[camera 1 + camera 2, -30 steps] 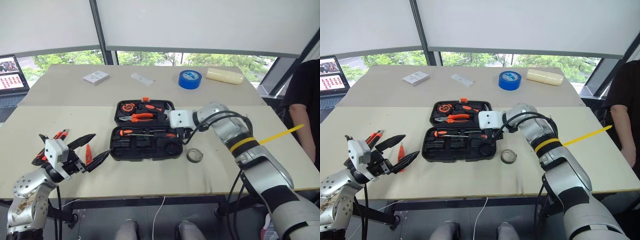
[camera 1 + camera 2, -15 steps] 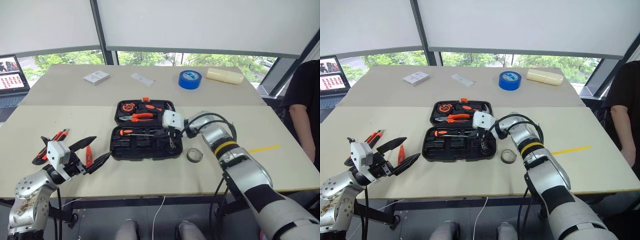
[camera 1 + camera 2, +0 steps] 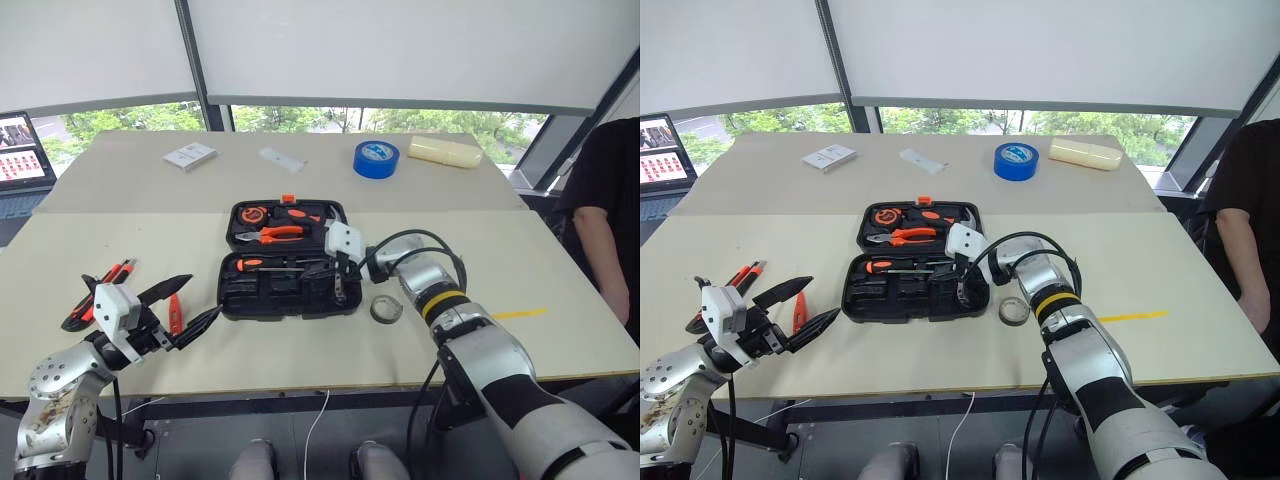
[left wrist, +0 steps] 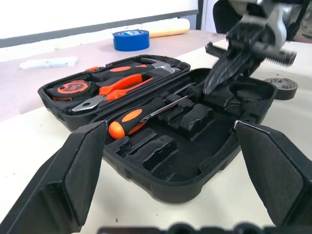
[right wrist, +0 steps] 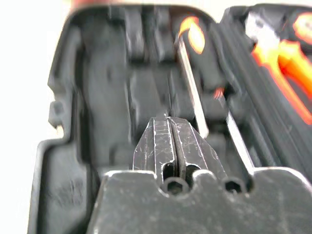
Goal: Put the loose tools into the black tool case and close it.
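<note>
Your right claw [image 3: 341, 290] is pinched shut, empty, over the open black plastic tool case [image 3: 288, 257]. Left claw [image 3: 185, 300] gapes wide. Next, grab the small dark tape ring [image 3: 387, 309].

Right hand [image 3: 341, 287] closed over open tool case [image 3: 288, 262].

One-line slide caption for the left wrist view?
Open left gripper faces the open black tool case; shut right gripper over it.

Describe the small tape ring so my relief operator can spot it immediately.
Find the open black tool case in the middle of the near table. Just off its right front corner the small dark tape ring lies flat on the tabletop beside the right arm. It is grey-black and much smaller than the blue tape roll on the far table.
</note>
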